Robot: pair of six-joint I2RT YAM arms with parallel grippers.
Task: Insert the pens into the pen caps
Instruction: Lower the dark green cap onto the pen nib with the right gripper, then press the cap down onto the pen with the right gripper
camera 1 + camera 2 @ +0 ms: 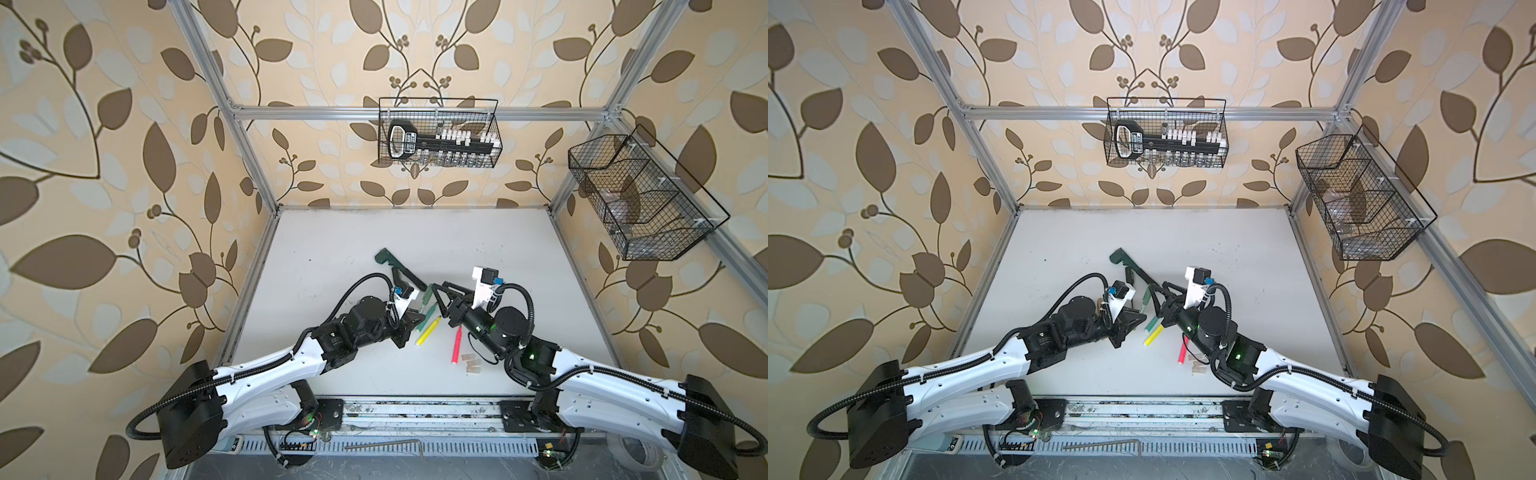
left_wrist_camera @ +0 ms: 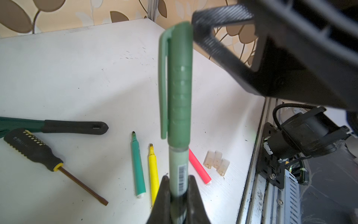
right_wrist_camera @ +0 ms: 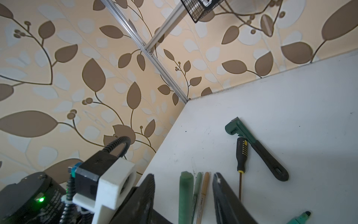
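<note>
My left pincer (image 2: 178, 181) clamps the green pen (image 2: 178, 164); my right pincer (image 3: 184, 175) stands open astride its cap (image 2: 180, 77), free worktop (image 3: 290, 100) beyond.

On my screen the table (image 1: 478, 249) is plain white, and the wallpaper (image 1: 104, 166) is beige with brown and pale leaves. The capped pen (image 2: 178, 170) has a pale green body with a black-and-white barcode; its cap (image 2: 180, 87) is a deeper matt green. I also see a teal pen (image 2: 138, 166), a yellow pen (image 2: 154, 170), a neon pink pen (image 2: 199, 168) and three translucent beige caps (image 2: 217, 160). The screwdriver (image 2: 38, 153) is black with yellow dots and a yellow collar. The wrench (image 3: 255, 145) is dark green with a black grip. Two thin blurred pens are perhaps a grey-green pen (image 3: 197, 186) and a gold-brown pen (image 3: 205, 184).
</note>
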